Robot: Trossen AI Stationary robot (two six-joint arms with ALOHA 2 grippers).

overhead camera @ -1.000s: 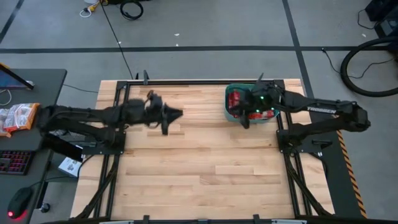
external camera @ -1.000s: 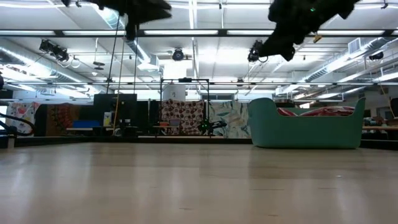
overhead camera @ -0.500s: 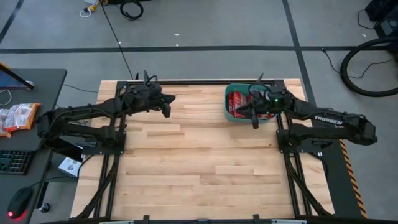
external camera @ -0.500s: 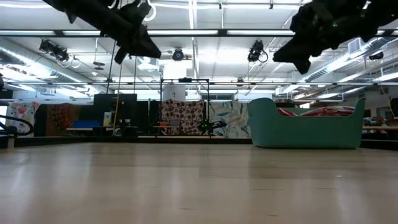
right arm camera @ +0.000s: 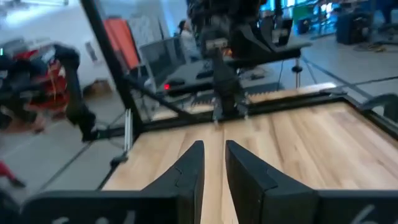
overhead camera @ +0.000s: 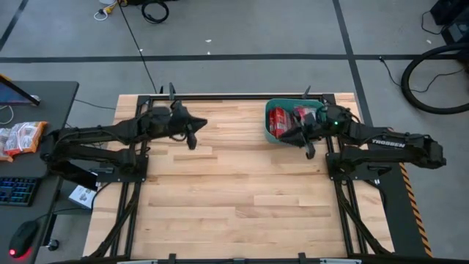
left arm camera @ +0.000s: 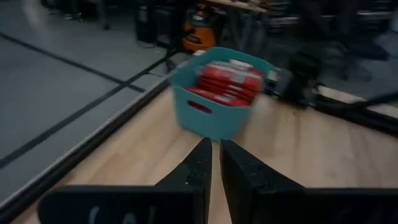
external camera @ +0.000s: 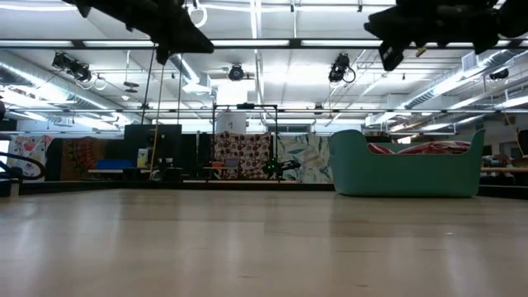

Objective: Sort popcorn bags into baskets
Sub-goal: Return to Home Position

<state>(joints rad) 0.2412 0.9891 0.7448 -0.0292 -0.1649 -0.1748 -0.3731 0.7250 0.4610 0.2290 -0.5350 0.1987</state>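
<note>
Aloft, left gripper (overhead camera: pixel 192 139); right gripper (overhead camera: pixel 308 149) beside basket (overhead camera: pixel 267 132) — popcorn bags (overhead camera: pixel 281 119) inside.

Left arm (overhead camera: pixel 110 134): stretched inward from the left edge of the desk (overhead camera: pixel 234 198), held high.
Left claw (overhead camera: pixel 192 139): near the far edge, fingers almost together, thin slit between.
Right arm (overhead camera: pixel 381 139): reaching in from the right edge, raised.
Right claw (overhead camera: pixel 308 149): by the far right corner, fingers close, narrow gap.
</note>
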